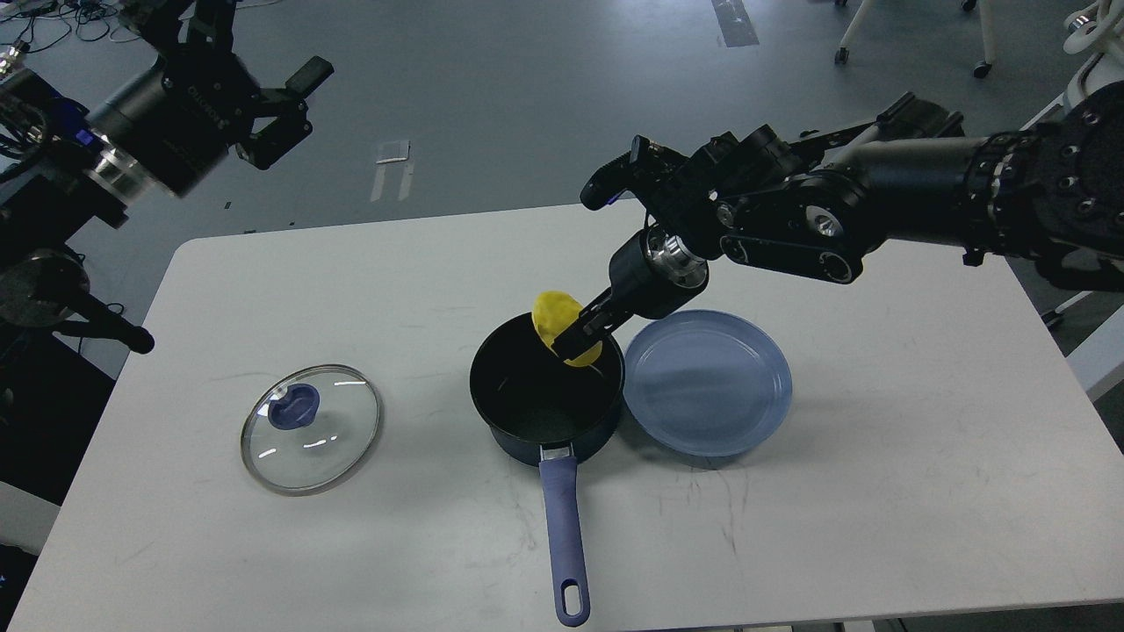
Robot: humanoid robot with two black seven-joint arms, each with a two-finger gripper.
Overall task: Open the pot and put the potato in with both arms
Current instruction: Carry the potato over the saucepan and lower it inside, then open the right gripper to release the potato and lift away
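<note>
The dark navy pot stands open at the table's middle, its blue-purple handle pointing toward me. The yellow potato is held over the pot's far right rim. My right gripper is shut on the potato, reaching in from the right. The glass lid with a blue knob lies flat on the table to the left of the pot. My left gripper is raised high at the upper left, away from the table, with its fingers spread and nothing in it.
A round blue plate sits right beside the pot on its right, under my right wrist. The white table ends near the bottom of the view. Chair legs stand on the grey floor beyond.
</note>
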